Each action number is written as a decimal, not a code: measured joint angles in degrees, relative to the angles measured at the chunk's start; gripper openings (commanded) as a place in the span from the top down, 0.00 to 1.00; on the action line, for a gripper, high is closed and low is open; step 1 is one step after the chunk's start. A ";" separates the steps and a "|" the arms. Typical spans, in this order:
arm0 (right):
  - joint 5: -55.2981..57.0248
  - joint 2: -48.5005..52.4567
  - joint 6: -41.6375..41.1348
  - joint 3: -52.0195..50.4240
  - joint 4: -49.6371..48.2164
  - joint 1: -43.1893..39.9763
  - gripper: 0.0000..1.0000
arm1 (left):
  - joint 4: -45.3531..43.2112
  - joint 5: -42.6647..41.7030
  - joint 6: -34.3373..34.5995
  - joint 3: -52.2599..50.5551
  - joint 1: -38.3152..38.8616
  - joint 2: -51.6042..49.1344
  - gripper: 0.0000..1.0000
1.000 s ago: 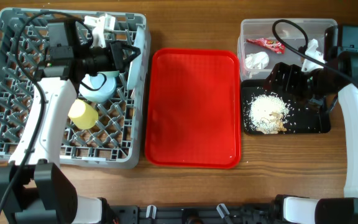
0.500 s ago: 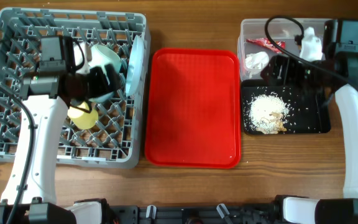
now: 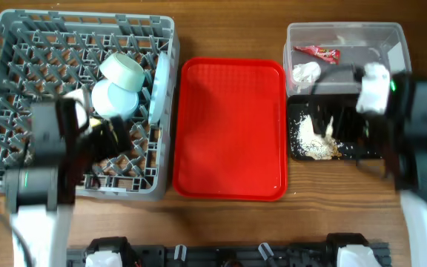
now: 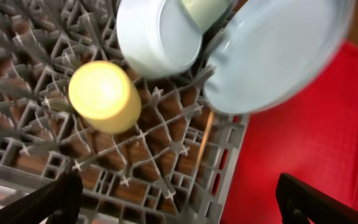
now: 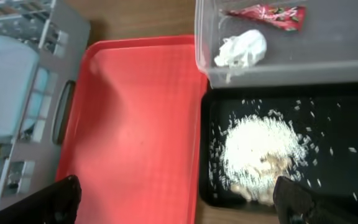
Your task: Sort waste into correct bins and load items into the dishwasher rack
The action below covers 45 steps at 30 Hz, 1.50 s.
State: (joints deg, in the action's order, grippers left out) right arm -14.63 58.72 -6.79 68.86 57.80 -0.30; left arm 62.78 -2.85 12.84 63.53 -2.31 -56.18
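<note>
The grey dishwasher rack [image 3: 21,81] holds two pale-blue bowls [image 3: 122,70] [image 3: 112,100], an upright pale-blue plate [image 3: 160,83] and a yellow cup [image 4: 104,96] on its side. My left gripper [image 4: 182,208] hangs open and empty over the rack, by the cup. The clear tub [image 3: 376,37] contains the red wrapper [image 5: 266,14] and the white napkin [image 5: 241,48]. Rice scraps [image 5: 260,152] lie in the black tray [image 5: 347,124]. My right gripper [image 5: 179,208] is open and empty, above the black tray.
The flat red serving tray [image 3: 228,126] lies bare between the rack and the bins. Both arms show blurred in the overhead view. Bare wood runs along the back and front of the table.
My left gripper opened and let go of the plate, which now stands in the rack by the bowls. My left arm has drawn back toward the front of the table.
</note>
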 measured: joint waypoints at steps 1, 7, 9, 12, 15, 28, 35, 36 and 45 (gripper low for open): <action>0.68 -6.29 -0.07 -2.80 -0.09 0.00 0.00 | -1.14 0.00 -0.13 -2.99 0.00 6.19 0.00; 3.82 -18.99 -0.48 -5.16 0.02 0.00 0.00 | -1.20 0.00 0.42 -6.47 0.00 23.74 0.00; 4.20 -18.93 -0.48 -5.42 0.02 0.00 0.00 | -0.57 0.00 0.44 -6.49 0.00 24.61 0.00; 4.24 -18.67 -0.48 -5.44 0.02 0.00 0.00 | 1.31 0.00 0.63 -6.60 0.00 24.65 0.00; 4.24 -17.90 -0.48 -5.46 0.02 0.00 0.00 | 1.95 0.00 0.83 -6.60 0.00 24.65 0.00; 6.54 -39.67 6.75 -18.60 -13.73 2.99 0.00 | 2.40 0.00 0.83 -6.71 0.00 24.65 0.00; 4.15 -57.57 7.85 -49.94 -50.10 3.17 0.00 | 2.34 0.00 0.83 -6.86 0.00 24.76 0.00; 4.15 -57.59 8.24 -51.91 -53.96 3.17 0.00 | 2.34 0.00 0.83 -6.86 0.00 24.76 0.00; 4.15 -57.83 14.12 -68.50 -71.91 3.17 0.00 | 2.38 0.00 0.85 -6.86 0.00 24.76 0.00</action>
State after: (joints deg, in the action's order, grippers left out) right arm -10.48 0.89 7.33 0.36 -14.11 2.87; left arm 65.17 -2.85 13.69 56.66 -2.31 -31.42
